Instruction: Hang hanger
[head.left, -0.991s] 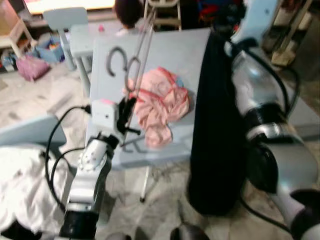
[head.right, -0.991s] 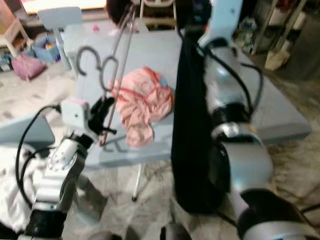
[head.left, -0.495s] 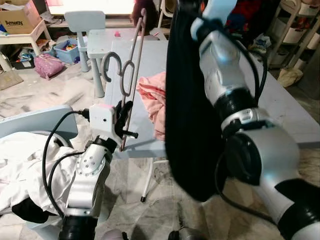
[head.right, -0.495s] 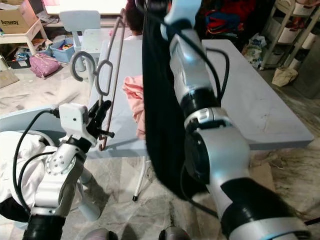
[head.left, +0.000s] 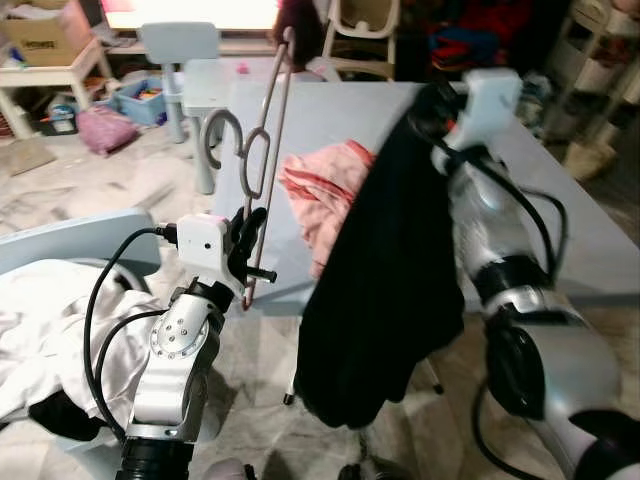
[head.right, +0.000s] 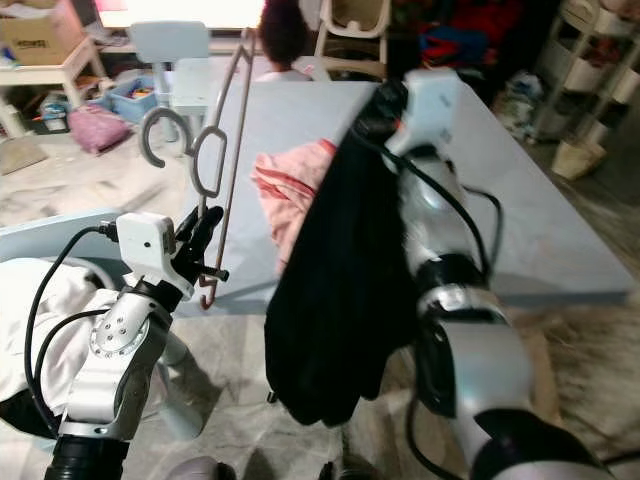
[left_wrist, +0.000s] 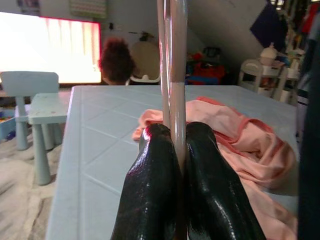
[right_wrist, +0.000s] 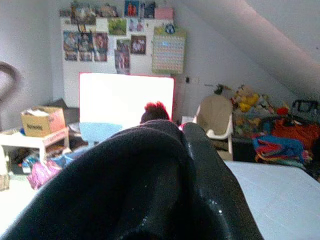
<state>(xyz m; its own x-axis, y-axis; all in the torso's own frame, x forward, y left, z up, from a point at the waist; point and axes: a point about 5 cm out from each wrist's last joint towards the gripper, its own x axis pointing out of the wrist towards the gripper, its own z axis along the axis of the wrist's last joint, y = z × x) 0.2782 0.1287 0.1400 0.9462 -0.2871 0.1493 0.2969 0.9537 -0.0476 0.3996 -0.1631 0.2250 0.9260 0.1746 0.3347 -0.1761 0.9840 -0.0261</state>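
Note:
A pinkish metal hanger (head.left: 270, 120) stands nearly upright, hook (head.left: 222, 135) pointing left, over the left edge of the light blue table (head.left: 570, 230). My left gripper (head.left: 248, 240) is shut on its lower end; the left wrist view has both fingers (left_wrist: 150, 180) pressed on the hanger rods (left_wrist: 172, 50). My right gripper (head.left: 430, 108) is raised above the table and shut on a black garment (head.left: 385, 290), which hangs down past the table's front edge and drapes over the fingers (right_wrist: 210, 190). A pink garment (head.left: 325, 190) lies crumpled on the table between the two arms.
A white cloth (head.left: 40, 320) lies on a light blue chair at my left. A small blue chair (head.left: 180, 45) and a person (head.left: 298, 25) are behind the table. Shelves (head.left: 600, 40) stand at the back right, boxes and toys at the back left.
My right arm has moved lower with the black garment, which now partly covers the pink garment. The left gripper still holds the hanger upright in about the same place.

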